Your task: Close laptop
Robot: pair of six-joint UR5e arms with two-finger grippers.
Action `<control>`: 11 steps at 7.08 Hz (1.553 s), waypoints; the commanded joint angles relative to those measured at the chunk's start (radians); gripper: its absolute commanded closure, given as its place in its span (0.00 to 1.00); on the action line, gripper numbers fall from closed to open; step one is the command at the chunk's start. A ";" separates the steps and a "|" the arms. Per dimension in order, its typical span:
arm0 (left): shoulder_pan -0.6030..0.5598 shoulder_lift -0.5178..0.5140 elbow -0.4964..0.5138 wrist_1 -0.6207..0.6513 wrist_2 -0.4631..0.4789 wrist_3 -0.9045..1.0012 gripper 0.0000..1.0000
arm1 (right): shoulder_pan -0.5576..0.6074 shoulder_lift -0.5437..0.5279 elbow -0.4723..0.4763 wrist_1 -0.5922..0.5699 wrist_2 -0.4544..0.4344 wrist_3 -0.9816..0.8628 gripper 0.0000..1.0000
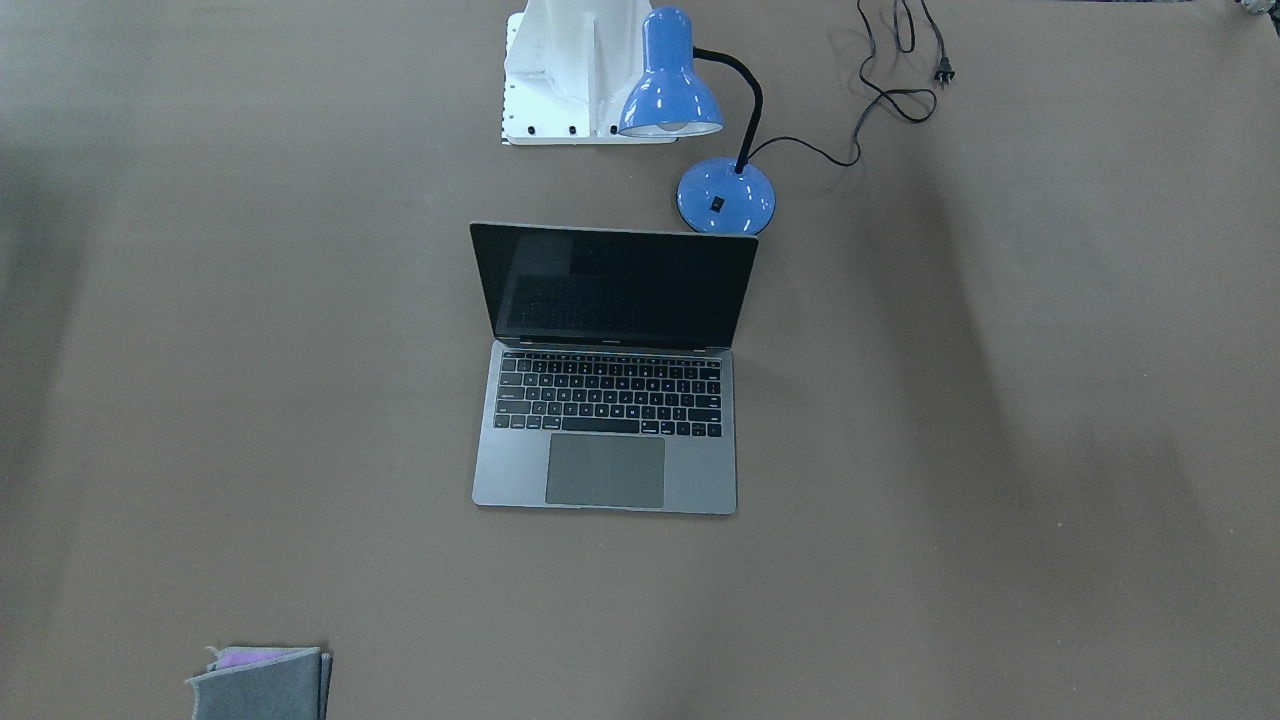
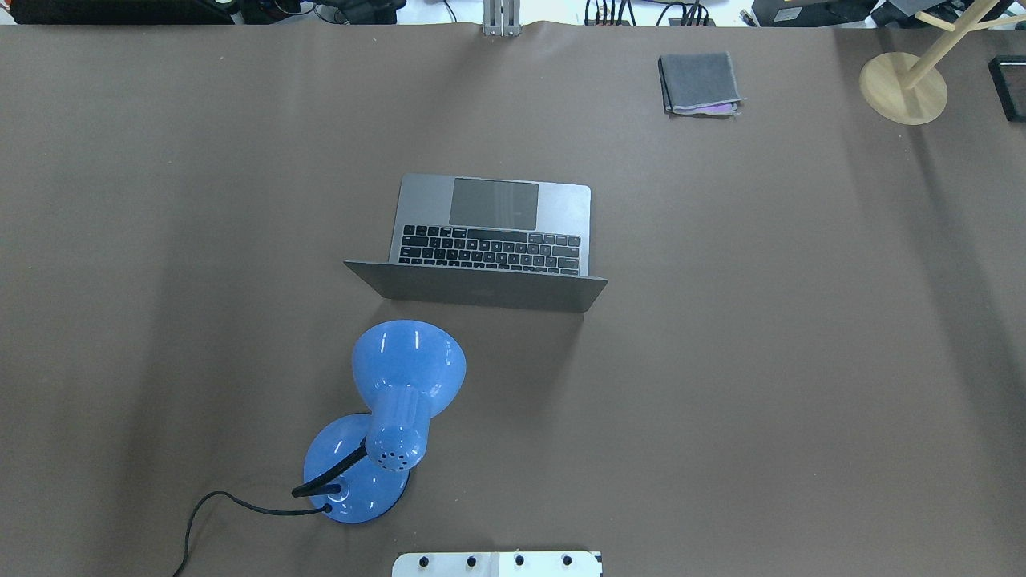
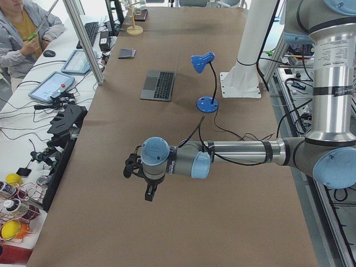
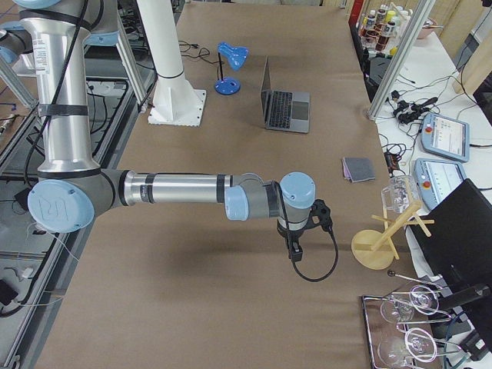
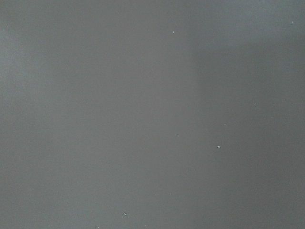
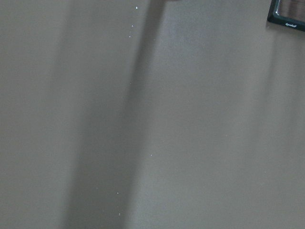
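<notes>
Brown table [image 1: 1000,450] holds one laptop [image 1: 610,400], one lamp [image 1: 672,85].

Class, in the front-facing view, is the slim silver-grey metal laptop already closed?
No, the slim silver-grey metal laptop stands open, its black screen raised above the uncovered black keys.

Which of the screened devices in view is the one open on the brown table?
The silver-grey laptop next to the blue lamp, standing with its lid raised. The tablets lie on the side bench, off the table.
</notes>
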 commanded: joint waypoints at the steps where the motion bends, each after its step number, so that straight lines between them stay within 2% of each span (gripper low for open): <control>1: 0.000 0.003 -0.002 -0.009 0.002 0.006 0.02 | 0.000 -0.002 0.001 0.000 0.003 0.000 0.00; 11: 0.005 0.034 -0.028 -0.032 0.011 -0.006 0.03 | 0.000 -0.012 -0.001 0.002 0.006 0.009 0.00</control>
